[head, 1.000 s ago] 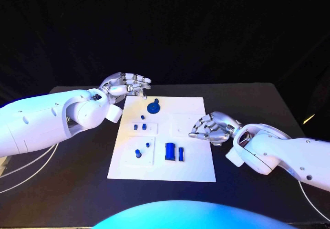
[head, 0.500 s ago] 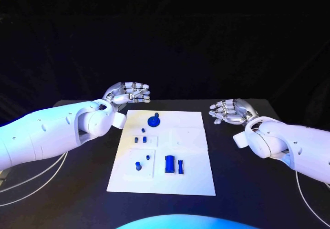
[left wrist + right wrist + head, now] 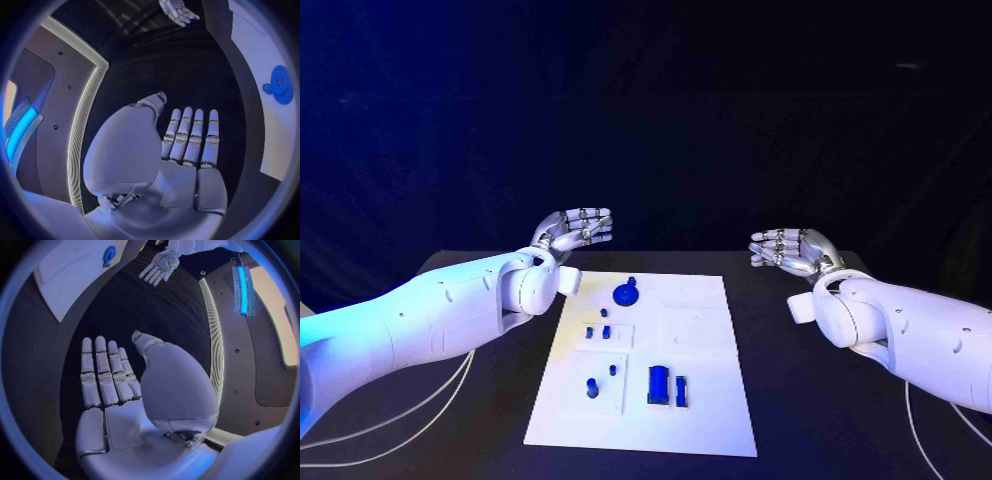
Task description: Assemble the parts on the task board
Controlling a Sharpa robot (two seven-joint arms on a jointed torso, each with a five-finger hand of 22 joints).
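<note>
Starting from the left: the left hand [image 3: 574,229] is held up past the far left corner of the task board [image 3: 697,400], above the black worktop [image 3: 834,420], palm open, fingers [image 3: 190,135] straight and side by side, nothing gripped. In the left wrist view the hand is flat with the round blue disc part [image 3: 281,85] off to the side on the board.

On the board itself, the round blue disc part [image 3: 627,294] is seen near the far edge, two small blue pegs [image 3: 597,331] sit in a raised white block below it, a small blue piece [image 3: 593,388] lies on another block nearer the robot, and two upright blue blocks [image 3: 666,385] are parked just beside each other in the middle. No part is being held, and the pieces look scattered rather than joined up, so the assembly is judged barely begun or between steps; hard to say which slots are already filled.

On the right, the right hand [image 3: 790,248] is raised off the far right side of the board, also flat, fingers [image 3: 103,372] extended together and nothing held.
</note>
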